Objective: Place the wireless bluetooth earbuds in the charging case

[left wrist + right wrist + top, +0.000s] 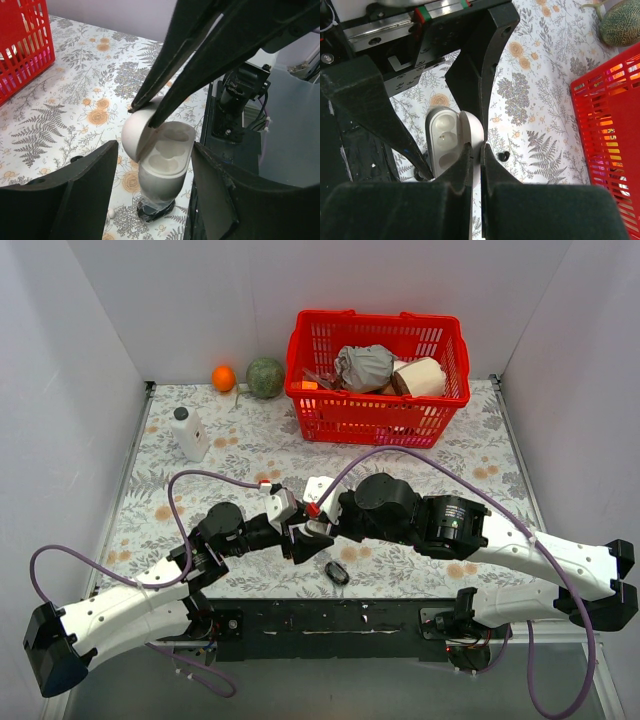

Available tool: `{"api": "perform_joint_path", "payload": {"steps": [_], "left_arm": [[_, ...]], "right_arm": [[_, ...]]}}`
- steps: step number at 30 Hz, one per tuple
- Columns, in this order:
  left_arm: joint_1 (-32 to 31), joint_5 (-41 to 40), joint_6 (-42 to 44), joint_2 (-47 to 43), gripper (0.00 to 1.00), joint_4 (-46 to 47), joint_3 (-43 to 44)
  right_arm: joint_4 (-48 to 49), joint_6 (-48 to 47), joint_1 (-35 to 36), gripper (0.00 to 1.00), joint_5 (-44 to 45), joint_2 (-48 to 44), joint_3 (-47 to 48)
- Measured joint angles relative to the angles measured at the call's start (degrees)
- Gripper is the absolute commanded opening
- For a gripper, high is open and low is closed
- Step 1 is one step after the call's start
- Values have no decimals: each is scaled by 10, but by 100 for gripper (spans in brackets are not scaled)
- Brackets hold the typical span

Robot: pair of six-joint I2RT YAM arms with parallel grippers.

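Note:
The white charging case (162, 172) stands open, lid (136, 136) swung to the left, and both wells look empty. The fingers of my left gripper (155, 147) are at its two sides, closing on it. My right gripper (476, 150) comes in from the opposite side and is shut on the rim of the case's lid (470, 130). One tiny black earbud (502, 156) lies on the patterned table just right of the case. A small white earbud can also be seen on the table.
A black oval object (337, 572) lies by the near table edge, just under the case. A red basket (375, 410) with wrapped items stands at the back. A white bottle (189, 433) stands at the left, an orange (223, 378) and a green melon (265, 377) behind it.

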Motion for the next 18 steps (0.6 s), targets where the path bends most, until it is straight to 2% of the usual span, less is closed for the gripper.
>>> {"api": "perform_joint_path", "payload": {"steps": [5, 10, 12, 14, 18], "left_arm": [[0, 13, 3, -3, 36, 2, -1], [0, 21, -1, -10, 27, 10, -8], [0, 23, -3, -13, 11, 13, -12], [0, 23, -4, -16, 1, 20, -16], [0, 23, -7, -20, 0, 30, -23]], "right_arm": [[9, 1, 0, 1, 0, 3, 0], [14, 0, -1, 1, -2, 5, 0], [14, 0, 0, 1, -4, 5, 0], [16, 0, 0, 1, -5, 5, 0], [17, 1, 0, 1, -9, 5, 0]]}}
